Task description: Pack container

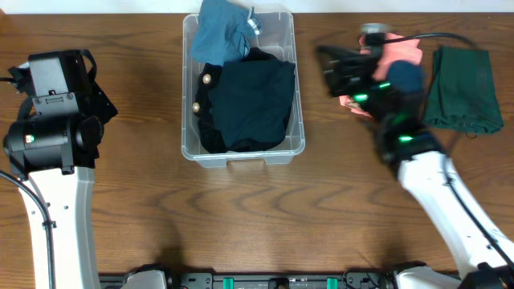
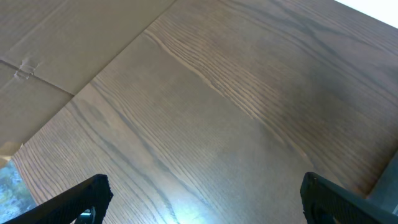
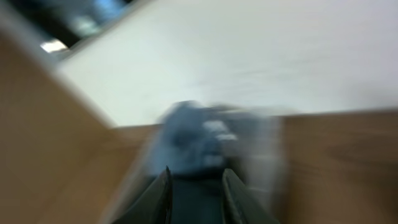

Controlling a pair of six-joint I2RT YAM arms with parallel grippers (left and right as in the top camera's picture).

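The clear container [image 1: 186,80] stands at the top middle of the table. It holds a blue garment [image 1: 221,32] at its far end and a dark navy garment [image 1: 253,100] that fills the rest. My right gripper [image 1: 328,68] hovers just right of the container, blurred by motion. In the right wrist view its fingers [image 3: 196,177] stand apart with nothing clearly held, and they point at the blurred container [image 3: 267,143]. My left gripper [image 1: 92,88] is far left, wide open and empty over bare wood [image 2: 202,199].
A pink garment [image 1: 399,54] and a blue one [image 1: 408,76] lie under my right arm. A folded dark green garment [image 1: 464,88] lies at the far right. A white surface borders the table's far edge.
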